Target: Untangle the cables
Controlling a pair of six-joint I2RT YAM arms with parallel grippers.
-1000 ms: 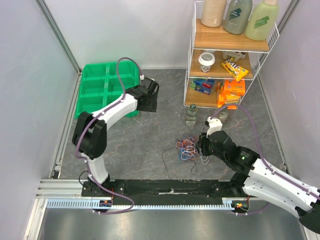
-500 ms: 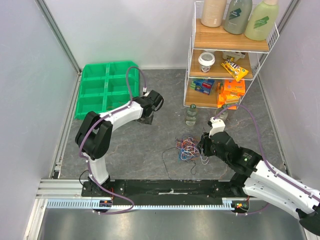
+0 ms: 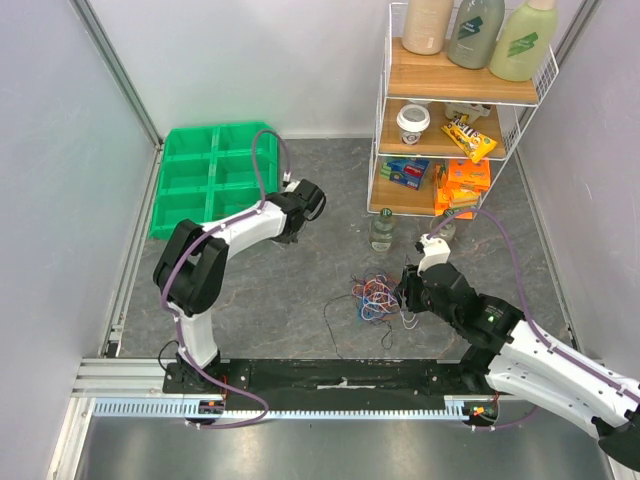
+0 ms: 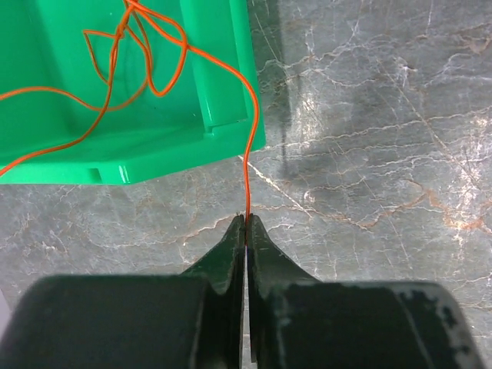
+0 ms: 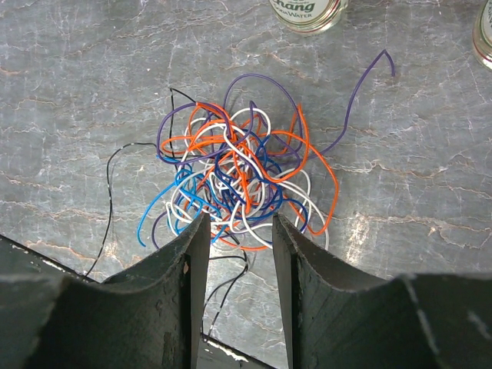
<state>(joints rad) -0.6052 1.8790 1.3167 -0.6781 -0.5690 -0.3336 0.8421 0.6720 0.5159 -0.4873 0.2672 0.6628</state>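
The cables (image 3: pixel 375 297) lie as a loose tangle of orange, blue, white, purple and black wires on the grey floor, seen close in the right wrist view (image 5: pixel 238 173). My right gripper (image 5: pixel 238 223) stands open above the tangle's right side, its fingertips clear of the loops (image 3: pixel 403 290). A single orange cable (image 4: pixel 248 154) runs out of the green tray (image 4: pixel 154 157) and over its rim. My left gripper (image 4: pixel 246 221) is shut on its end, just past the tray's corner (image 3: pixel 290 238).
The green compartment tray (image 3: pixel 210 175) sits at the back left. A wire shelf (image 3: pixel 450 110) with bottles, a cup and snack packs stands at the back right. A water bottle (image 3: pixel 382 230) stands just behind the tangle. A thin black cable (image 3: pixel 335 335) trails towards the arms' bases.
My left gripper has moved off the tray's right edge, dropped towards the floor and closed on the orange cable. The right arm has barely moved.
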